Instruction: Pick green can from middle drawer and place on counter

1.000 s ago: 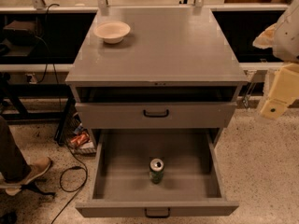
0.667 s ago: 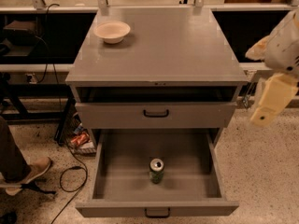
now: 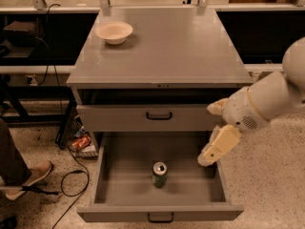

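The green can stands upright with its silver top showing, in the middle of the open middle drawer, nearer its front. The drawer is pulled out fully, with its black handle at the bottom edge. My gripper, cream-coloured on the white arm, hangs over the drawer's right side, to the right of the can and above it, not touching it. It holds nothing that I can see. The counter is the flat grey top above.
A cream bowl sits at the counter's back left. A closed upper drawer front with a black handle lies above the open drawer. A person's shoe and cables lie on the floor at left, and a red packet lies in a wire basket there.
My arm has swung in from the right edge, leftward and down, bringing the gripper over the open drawer's right side. The can and bowl have not moved.
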`<state>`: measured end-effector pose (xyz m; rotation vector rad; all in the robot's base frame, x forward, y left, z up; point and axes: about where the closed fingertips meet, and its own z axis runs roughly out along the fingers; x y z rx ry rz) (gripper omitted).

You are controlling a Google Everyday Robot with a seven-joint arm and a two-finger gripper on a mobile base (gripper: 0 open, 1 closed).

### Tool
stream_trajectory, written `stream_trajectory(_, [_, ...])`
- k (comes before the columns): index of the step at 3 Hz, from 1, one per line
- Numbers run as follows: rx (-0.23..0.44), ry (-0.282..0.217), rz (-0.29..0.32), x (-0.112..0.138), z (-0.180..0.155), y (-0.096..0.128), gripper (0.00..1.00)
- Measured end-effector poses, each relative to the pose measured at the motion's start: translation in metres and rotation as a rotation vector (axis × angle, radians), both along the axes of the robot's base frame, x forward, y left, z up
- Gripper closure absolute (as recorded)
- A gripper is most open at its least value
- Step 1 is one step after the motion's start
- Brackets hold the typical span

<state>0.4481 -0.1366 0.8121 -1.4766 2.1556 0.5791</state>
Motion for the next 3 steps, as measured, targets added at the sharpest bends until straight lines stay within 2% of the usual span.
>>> stream_trajectory(1, [0.153,0.059,-0.033,-0.0029,-0.0553,0.0306,0.00])
stream_trajectory(3, [0.177,0.065,-0.040,-0.0014,-0.0617,0.0356,0.00])
